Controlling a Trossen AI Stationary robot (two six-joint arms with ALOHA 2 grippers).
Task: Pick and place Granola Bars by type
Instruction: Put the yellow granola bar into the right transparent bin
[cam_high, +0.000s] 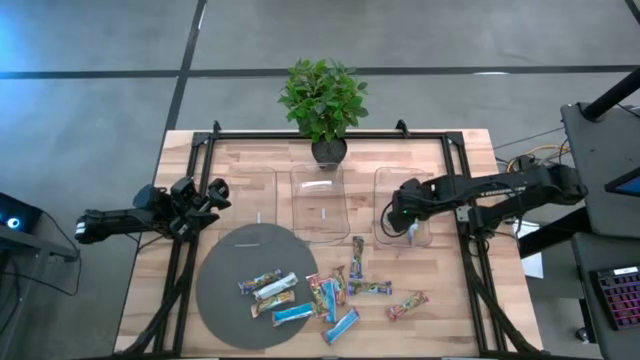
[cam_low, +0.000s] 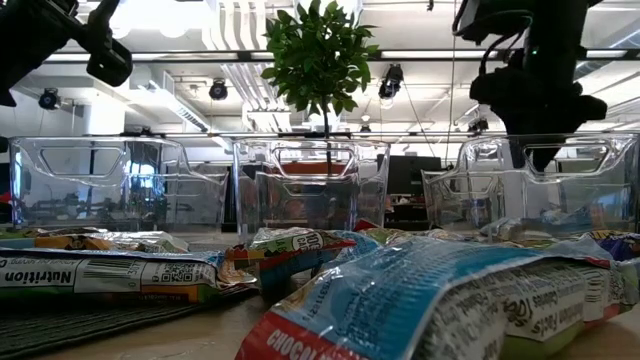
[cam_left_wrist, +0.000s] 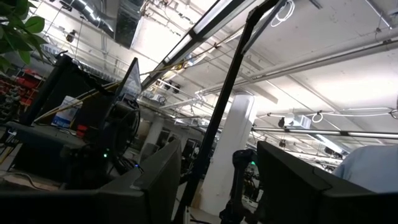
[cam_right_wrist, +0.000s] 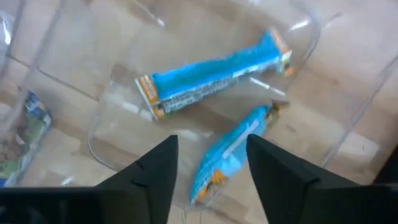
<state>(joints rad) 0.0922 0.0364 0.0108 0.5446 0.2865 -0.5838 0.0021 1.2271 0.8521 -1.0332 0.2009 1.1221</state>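
We see the right gripper (cam_right_wrist: 208, 165), jaws apart, above two bright blue-and-white Granola Bars (cam_right_wrist: 214, 81) in the right tray (cam_high: 425, 182); left gripper (cam_high: 200, 200) jaws apart.

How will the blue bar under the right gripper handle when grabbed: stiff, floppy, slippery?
Probably light and slightly floppy: the blue bar between the open right gripper fingers is slim, with crimped ends. Its glossy foil looks slick, so it may slide. Lying flat in the clear tray, it should not roll.
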